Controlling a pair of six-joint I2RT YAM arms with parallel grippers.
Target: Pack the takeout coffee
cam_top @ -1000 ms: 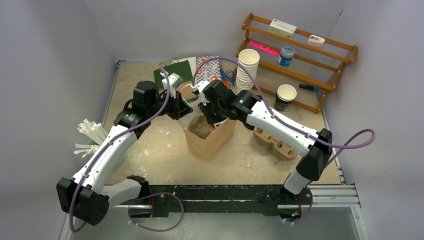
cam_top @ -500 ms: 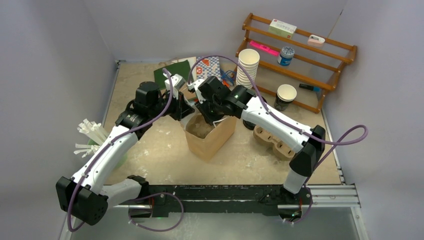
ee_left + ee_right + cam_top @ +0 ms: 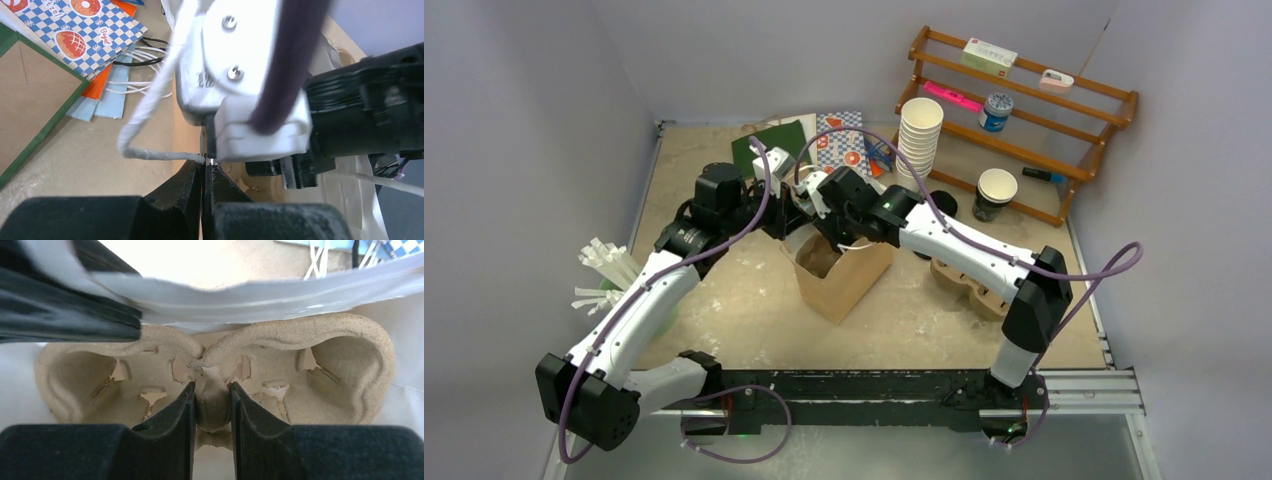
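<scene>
– Left claw (image 3: 204, 172): clenched on the rim of the paper bag (image 3: 849, 280), next to its white twisted handle (image 3: 150, 150). Right claw (image 3: 212, 407): grasping the centre post of a pulp cup carrier (image 3: 300, 340), which sits down inside the bag mouth.

– Where is the coffee?

– Not in the bag, as far as I can see. A dark round top shows at 1 o'clock from the bag, beyond my right arm and just beside the stack of white cups (image 3: 917, 135). I judge it to be the black-lidded cup (image 3: 942, 203). I cannot find the white-lidded one; the arms may hide it.

– Failure modes?

– Three, by my judgement.
1. The carrier's lobes catch on the bag wall and it seats tilted, so cups loaded later would lean.
2. My left pinch holds thin paper only, so a pull from the right arm could tear the rim or drag the bag.
3. Both wrists crowd the 11 o'clock corner of the bag, so they could knock each other.

– Surface and room?

– The desk (image 3: 724, 300) is tan board, scuffed with pale patches. A second carrier (image 3: 969, 282) lies at 3 o'clock and flat printed bags (image 3: 844, 140) lie at 12. A wooden rack (image 3: 1024, 110) stands at 1 to 2, against pale lilac walls.
</scene>
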